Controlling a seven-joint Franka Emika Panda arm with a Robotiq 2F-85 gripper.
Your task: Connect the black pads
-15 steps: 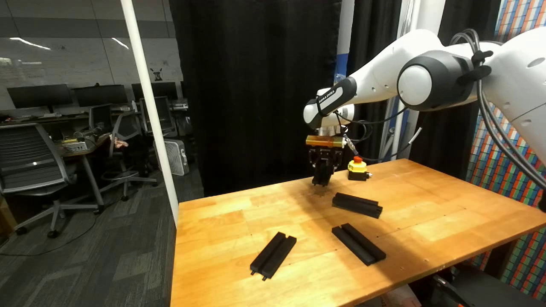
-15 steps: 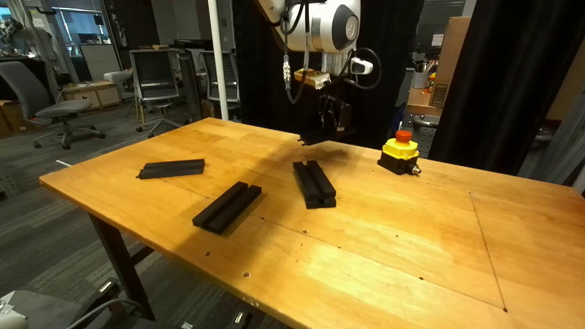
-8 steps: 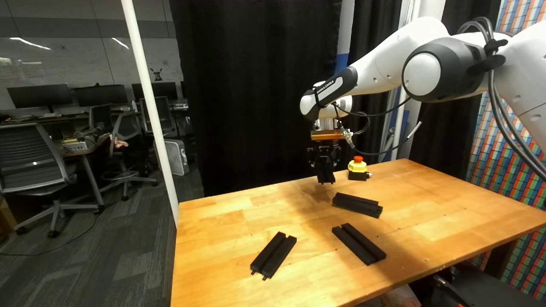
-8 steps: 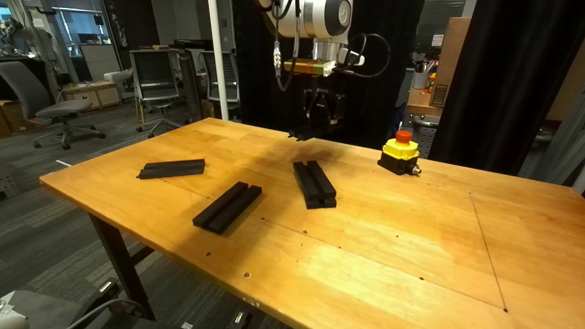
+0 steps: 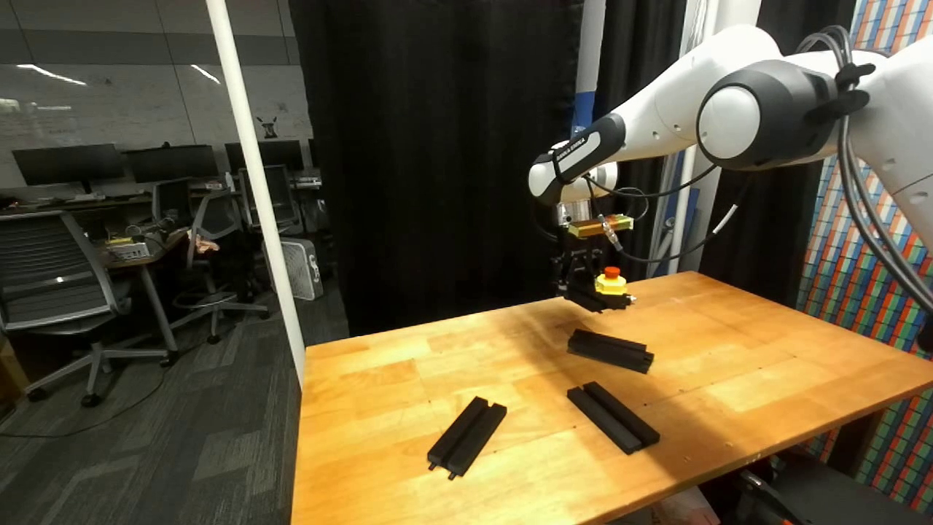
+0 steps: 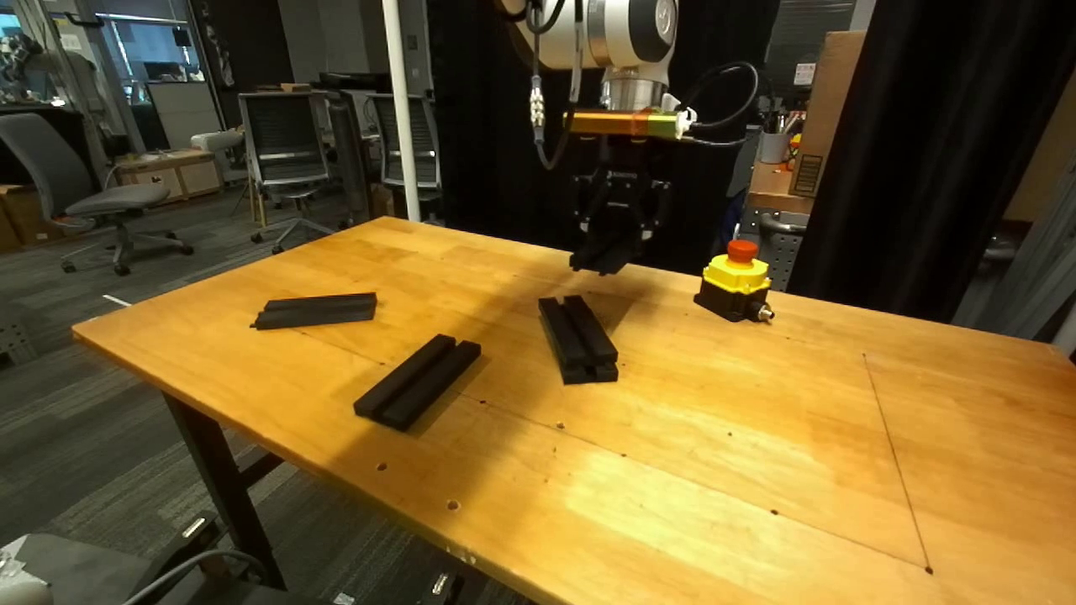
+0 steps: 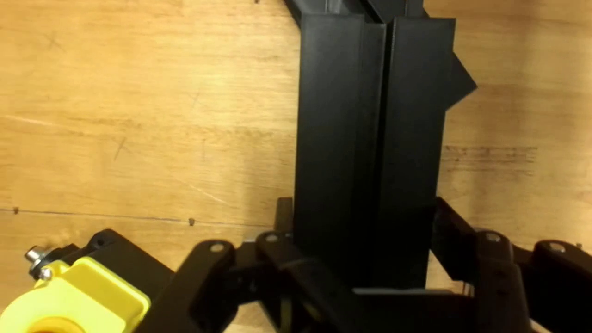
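Black grooved pad (image 7: 328, 138) in the grip: the gripper (image 7: 364, 231) clamps it by both long sides, jaws apart only by the pad's width, and holds it clear above the wooden tabletop (image 6: 714, 470), toward the far edge in an exterior view. The step in hand, I judge, is bringing this piece to the two-layer pad stack (image 6: 595, 332), which lies just nearer; whether its layers are joined I cannot tell. In the wrist view the held pad points across the stack at a slant, so the next move probably calls for more turning until the grooves run alike, then centring over the stack and lowering. Farther out, in an exterior view, a loose pad (image 6: 418, 381) lies left and nearer, a pegged pad (image 6: 315, 310) farther left, its pegs at the left end, and the emergency-stop button (image 6: 736, 273) stands to the right. Compared with half a second ago, gripper and pad have shifted right in both exterior views and the wrist has turned; the stack, loose pad and pegged pad lie where they did.
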